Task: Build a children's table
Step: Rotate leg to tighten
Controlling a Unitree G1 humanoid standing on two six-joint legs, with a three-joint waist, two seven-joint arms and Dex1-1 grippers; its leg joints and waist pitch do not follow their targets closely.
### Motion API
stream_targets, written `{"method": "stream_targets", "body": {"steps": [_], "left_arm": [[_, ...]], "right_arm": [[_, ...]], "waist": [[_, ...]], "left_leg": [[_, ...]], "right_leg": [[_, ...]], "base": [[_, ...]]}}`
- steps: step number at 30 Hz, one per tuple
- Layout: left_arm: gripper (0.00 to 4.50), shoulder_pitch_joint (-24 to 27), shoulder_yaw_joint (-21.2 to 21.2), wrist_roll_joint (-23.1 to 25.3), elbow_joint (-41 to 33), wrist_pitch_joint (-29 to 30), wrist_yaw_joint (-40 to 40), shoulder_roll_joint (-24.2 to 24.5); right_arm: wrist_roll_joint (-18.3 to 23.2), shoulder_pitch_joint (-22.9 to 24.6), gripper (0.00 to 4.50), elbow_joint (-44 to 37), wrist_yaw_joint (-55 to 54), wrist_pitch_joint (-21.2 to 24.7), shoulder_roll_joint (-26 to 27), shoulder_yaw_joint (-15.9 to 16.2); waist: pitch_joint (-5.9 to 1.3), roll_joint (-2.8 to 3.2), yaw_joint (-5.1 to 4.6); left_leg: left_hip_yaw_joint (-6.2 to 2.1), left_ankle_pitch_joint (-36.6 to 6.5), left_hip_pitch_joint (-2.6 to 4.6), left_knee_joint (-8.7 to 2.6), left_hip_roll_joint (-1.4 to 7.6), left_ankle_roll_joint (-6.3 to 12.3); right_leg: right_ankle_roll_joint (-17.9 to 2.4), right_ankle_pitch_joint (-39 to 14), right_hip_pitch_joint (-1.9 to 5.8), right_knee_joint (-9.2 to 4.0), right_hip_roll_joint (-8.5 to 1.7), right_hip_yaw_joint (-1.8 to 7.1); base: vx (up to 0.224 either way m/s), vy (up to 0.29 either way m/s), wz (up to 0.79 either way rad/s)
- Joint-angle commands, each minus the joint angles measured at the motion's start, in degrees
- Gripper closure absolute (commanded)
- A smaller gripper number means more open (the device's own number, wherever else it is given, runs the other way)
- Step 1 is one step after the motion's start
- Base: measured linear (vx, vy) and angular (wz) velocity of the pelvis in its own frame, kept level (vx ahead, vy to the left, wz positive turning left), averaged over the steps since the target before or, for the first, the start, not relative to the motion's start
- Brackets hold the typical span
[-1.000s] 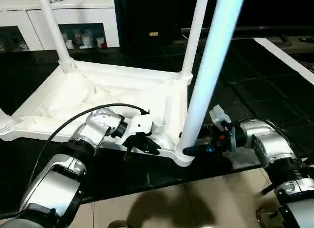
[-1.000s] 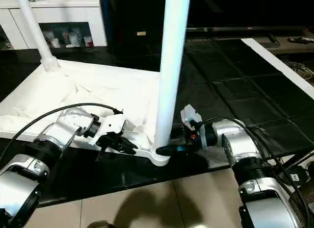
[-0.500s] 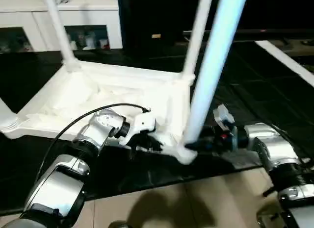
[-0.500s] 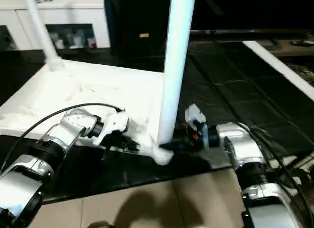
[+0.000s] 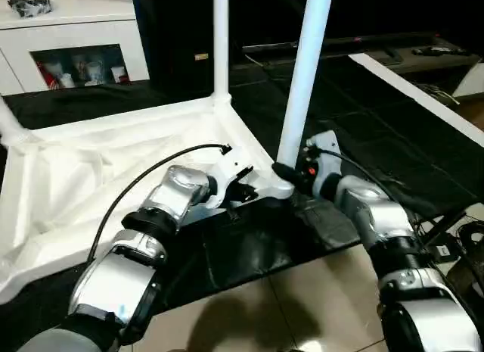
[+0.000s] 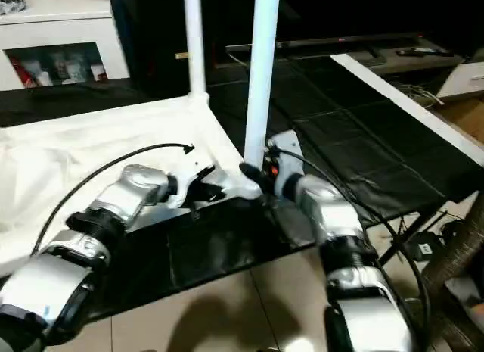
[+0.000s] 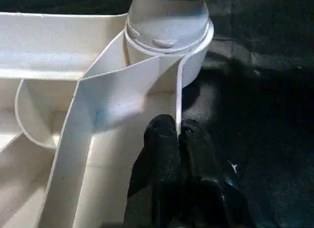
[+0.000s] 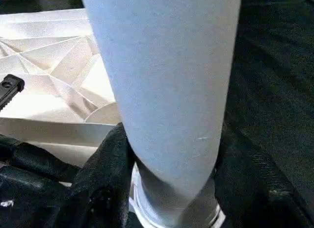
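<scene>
1. A table covered in black sheeting carries the children's table (image 5: 83,170), which lies upside down so its legs point up for fitting.
2. At the table's near corner socket (image 7: 169,39), the right hand (image 5: 291,174) clasps the base of the near leg (image 5: 306,72), likely steadying or twisting it home.
3. Beside that socket, the left hand (image 7: 177,142) pinches the frame's thin rim (image 7: 177,98), fingers pressed together, apparently bracing the table.
</scene>
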Motion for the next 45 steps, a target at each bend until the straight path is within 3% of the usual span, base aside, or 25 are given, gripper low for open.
{"method": "stream_targets", "body": {"steps": [1, 5, 11, 13, 14, 18, 20, 26, 38, 45], "left_arm": [[4.50, -1.93, -0.83, -1.21, -3.49, -1.90, -0.17, -4.38], [4.50, -1.21, -1.52, -0.63, -3.55, -4.21, -2.18, -2.12], [4.50, 0.68, -1.83, -1.12, -4.71, -7.24, -8.30, 2.09], [4.50, 1.48, -2.32, -1.55, -5.37, -9.50, -13.30, 3.99], [4.50, 2.07, -2.77, -1.99, -5.93, -11.23, -16.81, 4.94], [4.50, 2.88, -4.05, -2.44, -6.64, -12.82, -22.64, 6.53], [4.50, 3.48, -5.56, -2.14, -6.85, -15.51, -27.18, 7.83], [4.50, 3.97, -7.27, -2.08, -7.06, -18.19, -32.45, 8.74], [4.50, 3.97, -8.87, -1.60, -6.70, -21.70, -35.94, 9.11], [4.50, 3.91, -8.70, -1.70, -6.51, -21.76, -35.82, 8.97]], "right_arm": [[0.99, 0.66, 1.76, 0.20, 4.64, 0.97, 6.33, 5.42], [0.54, 1.68, 1.35, -0.35, 6.41, -2.12, 4.55, 5.51], [1.37, 4.15, 0.90, -1.12, 17.30, -7.81, -2.28, 5.95], [2.75, 5.30, 0.68, -2.78, 23.81, -8.59, -5.92, 5.74], [3.49, 5.72, 0.58, -3.66, 27.23, -8.48, -7.87, 5.69], [3.67, 6.27, 0.32, -4.53, 33.80, -9.53, -11.81, 6.32], [3.78, 6.30, 0.32, -4.35, 39.32, -11.60, -14.57, 7.14], [5.02, 5.93, 0.32, -3.72, 47.85, -11.41, -17.17, 8.78], [5.33, 3.45, 1.34, -0.40, 54.67, -11.60, -16.76, 11.03], [5.43, 3.00, 1.81, 0.61, 55.73, -11.83, -16.67, 11.47]], "waist": [[-4.05, -0.84, 0.69], [-4.19, -0.48, 0.90], [-4.36, -0.59, 1.23], [-4.25, -0.76, 1.58], [-4.23, -0.48, 2.18], [-4.21, -0.51, 2.73], [-4.21, -0.22, 3.30], [-4.19, -0.55, 4.22], [-4.17, -0.65, 4.69], [-4.28, -0.87, 4.73]], "left_leg": [[0.33, -12.61, -0.24, -3.69, 0.33, 2.88], [0.45, -9.36, -0.37, -3.53, 0.29, 3.84], [0.57, -7.17, -0.49, -3.18, 0.51, 6.29], [0.64, -7.82, -0.38, -3.22, 0.58, 6.48], [0.76, -8.55, -0.34, -3.19, 0.88, 6.77], [0.78, -10.04, -0.02, -3.22, 0.99, 5.64], [0.80, -10.70, 0.17, -3.21, 1.22, 5.49], [0.79, -10.68, 0.04, -3.17, 1.21, 5.37], [0.75, -11.67, -0.02, -3.08, 1.42, 4.34], [0.75, -10.36, -0.25, -2.96, 1.33, 4.33]], "right_leg": [[-10.92, -17.65, 3.03, -4.25, -2.46, 1.74], [-12.35, -12.99, 3.40, -3.77, -2.50, 1.83], [-15.15, -6.08, 3.61, -3.02, -2.32, 1.77], [-15.17, -6.95, 3.68, -3.18, -2.32, 1.72], [-15.44, -7.36, 3.60, -3.00, -2.28, 1.76], [-15.52, -9.02, 3.34, -3.07, -2.35, 1.74], [-15.68, -9.22, 3.09, -3.05, -2.40, 1.86], [-15.53, -9.79, 3.15, -2.89, -2.49, 1.87], [-14.91, -12.25, 2.77, -2.86, -2.58, 1.82], [-14.55, -11.62, 2.91, -2.69, -2.65, 1.80]], "base": [[0.000, 0.000, 0.00], [0.000, 0.000, 0.00], [0.000, 0.000, 0.00], [0.000, 0.000, 0.00], [0.000, 0.000, 0.00], [0.000, 0.000, 0.00], [0.000, 0.000, 0.00], [0.000, 0.000, 0.00], [0.000, 0.000, 0.00], [0.000, 0.000, 0.00]]}}
